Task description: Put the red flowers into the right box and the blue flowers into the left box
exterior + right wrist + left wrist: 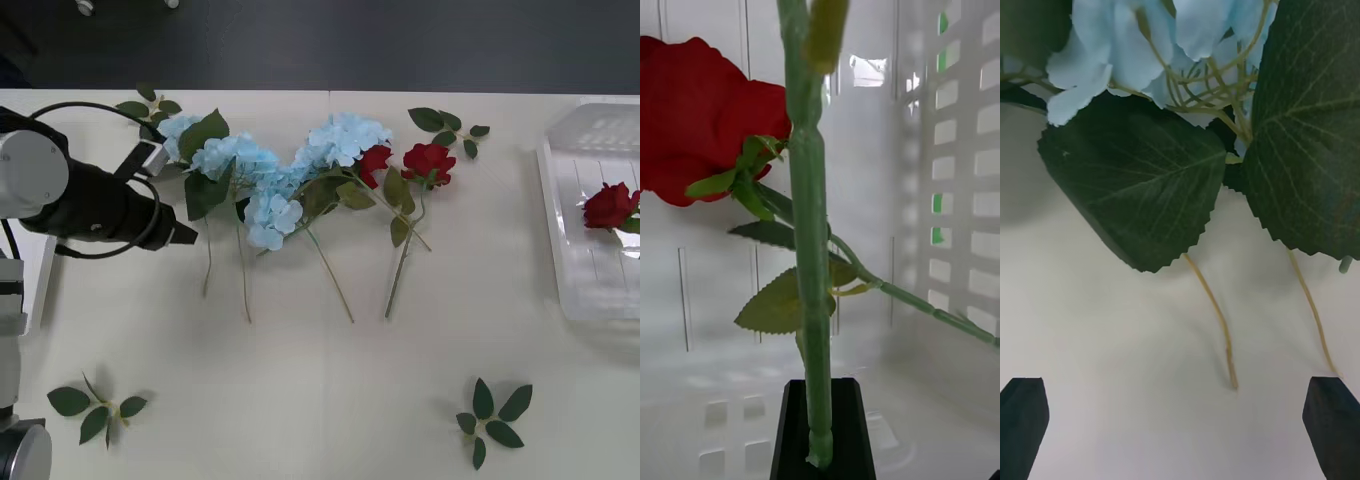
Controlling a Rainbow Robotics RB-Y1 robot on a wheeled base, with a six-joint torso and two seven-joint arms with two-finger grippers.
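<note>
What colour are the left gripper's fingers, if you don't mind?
Black. The left gripper shows its fingers best in the left wrist view.

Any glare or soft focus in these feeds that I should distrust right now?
Right wrist view: a bright glare patch on the right box floor, and the stem blurs toward its upper end. Left wrist view: soft shadows under the dark leaves, and the blue flowers look slightly soft. Front view: even light, faint shadows.

red flowers (428,160) deep red | blue flowers (250,165) pale sky-blue | right box (590,290) white
</note>
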